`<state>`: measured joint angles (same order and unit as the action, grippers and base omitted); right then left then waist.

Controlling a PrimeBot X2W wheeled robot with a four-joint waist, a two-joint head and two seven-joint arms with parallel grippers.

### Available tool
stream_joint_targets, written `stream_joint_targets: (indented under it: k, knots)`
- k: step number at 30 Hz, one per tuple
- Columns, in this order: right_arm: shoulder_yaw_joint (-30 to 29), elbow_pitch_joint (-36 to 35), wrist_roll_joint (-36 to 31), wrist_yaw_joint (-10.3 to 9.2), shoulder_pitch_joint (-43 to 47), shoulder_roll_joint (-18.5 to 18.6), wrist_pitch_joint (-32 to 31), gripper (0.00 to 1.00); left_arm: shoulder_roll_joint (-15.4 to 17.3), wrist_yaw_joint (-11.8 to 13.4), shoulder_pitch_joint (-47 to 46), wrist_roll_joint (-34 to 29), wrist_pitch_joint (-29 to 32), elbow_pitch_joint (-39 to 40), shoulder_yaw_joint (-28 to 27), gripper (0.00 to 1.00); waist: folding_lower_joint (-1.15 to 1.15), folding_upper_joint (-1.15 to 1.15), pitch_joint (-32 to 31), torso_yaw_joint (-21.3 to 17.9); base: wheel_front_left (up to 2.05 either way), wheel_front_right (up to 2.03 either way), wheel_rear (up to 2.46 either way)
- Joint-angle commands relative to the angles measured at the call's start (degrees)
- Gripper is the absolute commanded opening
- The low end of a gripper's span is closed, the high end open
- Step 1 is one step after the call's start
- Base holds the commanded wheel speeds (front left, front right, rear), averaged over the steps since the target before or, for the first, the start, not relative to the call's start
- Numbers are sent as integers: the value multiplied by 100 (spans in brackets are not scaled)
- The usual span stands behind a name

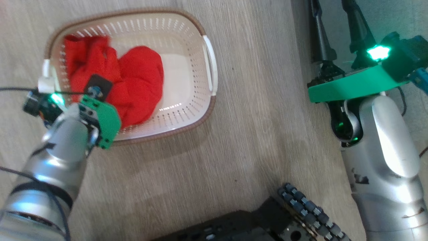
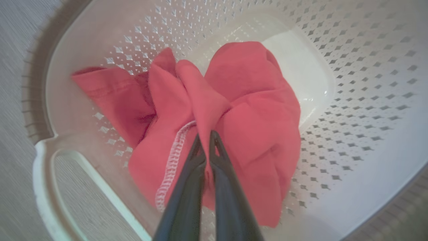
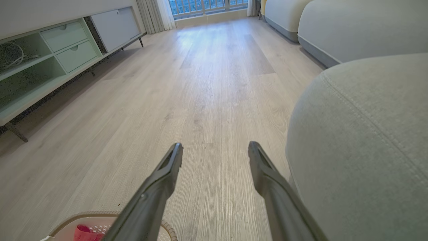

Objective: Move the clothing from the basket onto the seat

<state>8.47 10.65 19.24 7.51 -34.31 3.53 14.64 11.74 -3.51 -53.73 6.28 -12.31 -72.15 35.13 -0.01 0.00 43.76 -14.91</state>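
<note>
Bright daylight from the window point(image 3: 200, 6) — soft, slightly blurred.

Floor point(image 3: 214, 100): pale wood-grain planks, and you can follow them to a bright window point(image 3: 207, 5) at the far end. Light curtains point(image 3: 155, 13) hang just beside it. Along one wall you have a low pale-green cabinet point(image 3: 50, 60) on thin dark legs, with two drawers point(image 3: 63, 35), one closed flat door point(image 3: 115, 26) and open shelves. A white cable point(image 3: 22, 53) lies looped in the upper shelf. Near the window stands a cream upholstered block point(image 3: 284, 13).
</note>
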Motion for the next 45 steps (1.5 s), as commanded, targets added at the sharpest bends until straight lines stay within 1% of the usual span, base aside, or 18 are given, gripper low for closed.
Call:
stream_joint_targets:
  k: [1, 10, 19, 27, 32, 40, 45]
  knots:
    - [33, -131, -57, -2, 252, -65, 36, 100, 74, -27, 178, 81, -95, 43, -153, 0, 1, 0, -290, 138, 0, 0, 0]
    - [-96, 244, -351, -2, 607, -65, 36, 100, -374, -187, 671, 505, -263, 455, -347, 0, 1, 0, -1294, 660, 0, 0, 0]
    - [-162, 543, -419, -2, 952, -65, 36, 100, -443, -234, 1354, 775, -267, 1648, -646, 0, 1, 0, -2175, 965, 0, 0, 0]
    - [-113, 801, -403, -2, 1293, -65, 36, 100, -546, -261, 1867, 901, -268, 2605, -917, 0, 1, 0, -2917, 1059, 0, 0, 0]
    - [-95, 936, -386, -2, 1507, -65, 36, 100, -662, -306, 2009, 955, -268, 3183, -968, 0, 1, 0, -3280, 1097, 0, 0, 0]
    - [-59, 1064, -367, -2, 1747, -65, 36, 100, -803, -359, 1877, 1117, -268, 3966, -871, 0, 1, 0, -3644, 1071, 0, 0, 0]
    - [-35, 1106, -359, -2, 1835, -65, 36, 100, -837, -373, 1687, 1218, -268, 4287, -740, 0, 1, 0, -3773, 1033, 0, 0, 0]
